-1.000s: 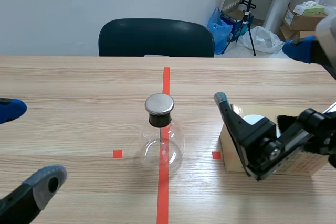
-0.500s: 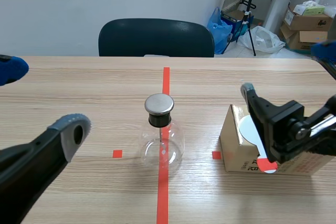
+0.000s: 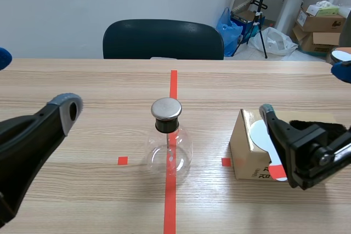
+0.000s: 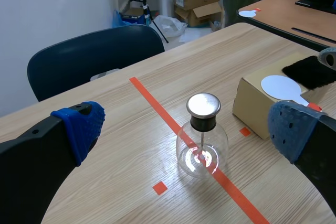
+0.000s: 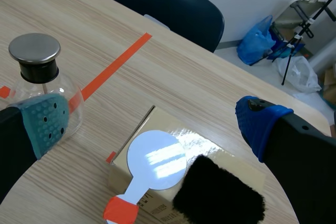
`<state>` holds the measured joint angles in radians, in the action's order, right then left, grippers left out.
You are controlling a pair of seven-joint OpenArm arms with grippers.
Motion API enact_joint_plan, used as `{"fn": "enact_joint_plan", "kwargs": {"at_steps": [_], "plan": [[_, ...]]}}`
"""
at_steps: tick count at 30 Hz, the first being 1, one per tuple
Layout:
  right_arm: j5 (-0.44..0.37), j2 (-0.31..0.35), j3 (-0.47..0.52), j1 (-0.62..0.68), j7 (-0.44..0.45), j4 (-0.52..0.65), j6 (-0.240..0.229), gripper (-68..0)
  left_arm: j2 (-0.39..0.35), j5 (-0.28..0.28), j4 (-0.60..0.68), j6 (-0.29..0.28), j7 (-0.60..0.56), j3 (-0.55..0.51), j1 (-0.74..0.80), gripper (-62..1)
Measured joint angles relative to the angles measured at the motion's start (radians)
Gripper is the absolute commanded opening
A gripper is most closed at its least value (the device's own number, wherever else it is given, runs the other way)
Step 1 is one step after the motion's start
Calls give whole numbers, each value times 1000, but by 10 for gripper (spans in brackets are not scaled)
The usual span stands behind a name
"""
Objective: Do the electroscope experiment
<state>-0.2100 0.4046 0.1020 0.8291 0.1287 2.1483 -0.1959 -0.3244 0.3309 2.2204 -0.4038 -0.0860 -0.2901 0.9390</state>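
Note:
The electroscope [image 3: 168, 149], a round glass flask with a metal cap [image 3: 166, 108], stands on the red tape line at the table's middle. A cardboard box [image 3: 245, 154] sits to its right. On the box lie a white disc paddle with a red handle [image 5: 156, 160] and a black fur pad [image 5: 218, 193]. My left gripper [image 3: 34, 83] hangs open above the table's left side, well apart from the flask. My right gripper [image 3: 305, 92] is open over the box, holding nothing. In the left wrist view the electroscope [image 4: 202, 142] stands ahead of the open fingers.
A dark blue chair [image 3: 163, 39] stands behind the far edge. Cardboard boxes [image 3: 321, 17], bags and a tripod stand on the floor at the back right. A second white paddle [image 4: 250, 12] lies on a neighbouring table.
My left gripper has risen from the front left corner to higher over the table's left side. My right gripper has drawn back to the right, uncovering the white disc on the box.

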Motion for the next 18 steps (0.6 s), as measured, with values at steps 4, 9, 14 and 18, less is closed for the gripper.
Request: {"fn": "enact_joint_plan", "kwargs": {"at_steps": [4,9,14,18], "plan": [[0,0,1,0,0,0,0,4,0,0,0,0,0,0,0,14],[0,0,1,0,-3,0,0,4,0,5,0,0,0,0,0,14],[0,0,1,0,-7,0,0,4,0,4,0,0,0,0,0,14],[0,0,1,0,-7,0,0,4,0,4,0,0,0,0,0,14]]}}
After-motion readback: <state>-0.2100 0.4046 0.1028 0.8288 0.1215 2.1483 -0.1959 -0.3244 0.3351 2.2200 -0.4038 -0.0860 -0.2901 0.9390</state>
